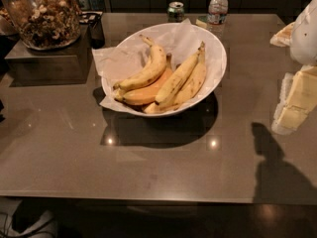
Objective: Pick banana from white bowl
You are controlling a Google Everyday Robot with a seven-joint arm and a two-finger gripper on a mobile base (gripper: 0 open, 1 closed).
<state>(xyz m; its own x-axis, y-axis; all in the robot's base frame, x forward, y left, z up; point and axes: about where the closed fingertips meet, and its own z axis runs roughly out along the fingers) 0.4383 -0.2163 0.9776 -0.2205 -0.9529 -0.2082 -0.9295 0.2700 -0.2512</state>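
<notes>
I count four bananas (176, 81), one white bowl (218, 51), one can (175, 11), one bottle (217, 7), one jar (44, 16), and my one tool (297, 100) at the right edge.

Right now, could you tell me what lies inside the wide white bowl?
Crumpled white paper lines the wide white bowl; a straight freckled yellow banana and two more yellow bananas overlie an orange banana. The bowl's floor is hidden. The gripper sits at its right.

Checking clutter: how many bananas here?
4, in the white bowl: curved banana left, orange banana beneath, freckled banana centre, another banana far right; others may hide. Gripper at right edge.
</notes>
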